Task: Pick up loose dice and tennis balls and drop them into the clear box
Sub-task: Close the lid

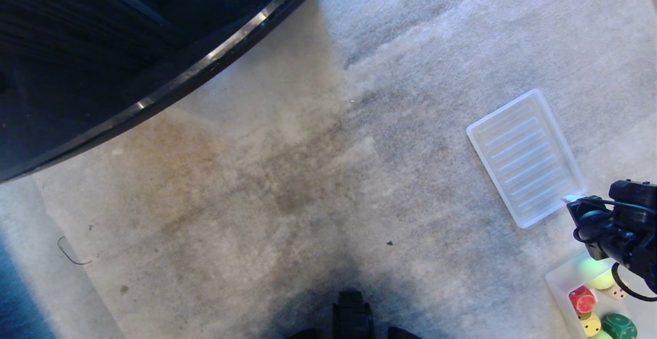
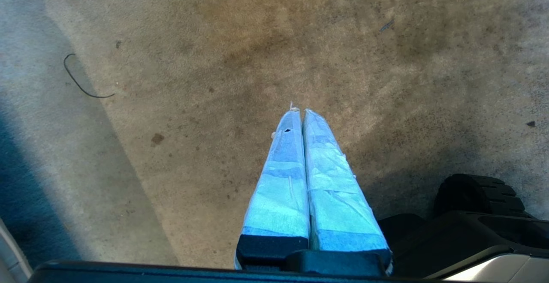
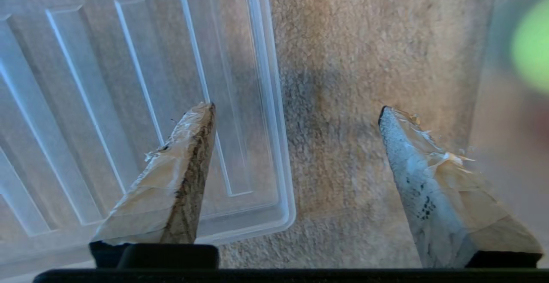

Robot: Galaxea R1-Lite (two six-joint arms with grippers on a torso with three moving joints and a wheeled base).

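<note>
The clear box (image 1: 557,277) sits on the carpet at the lower right edge of the head view. Inside it lie a red die (image 1: 582,299), a yellow die (image 1: 590,323), a dark green die (image 1: 618,326), a beige die (image 1: 616,291) and a tennis ball (image 1: 601,280). My right arm (image 1: 616,231) reaches over the box's far end. My right gripper (image 3: 296,107) is open and empty above the edge of the ribbed tray, one finger over the tray and the other over the carpet beside it. A green blur of a tennis ball (image 3: 532,45) shows at the view's edge. My left gripper (image 2: 299,111) is shut over carpet.
A flat ribbed translucent tray (image 1: 526,156) lies just beyond the box. A dark curved piece of furniture (image 1: 128,46) fills the far left. A thin bent wire (image 1: 72,254) lies on the carpet at the left. My base (image 1: 354,318) shows at the bottom.
</note>
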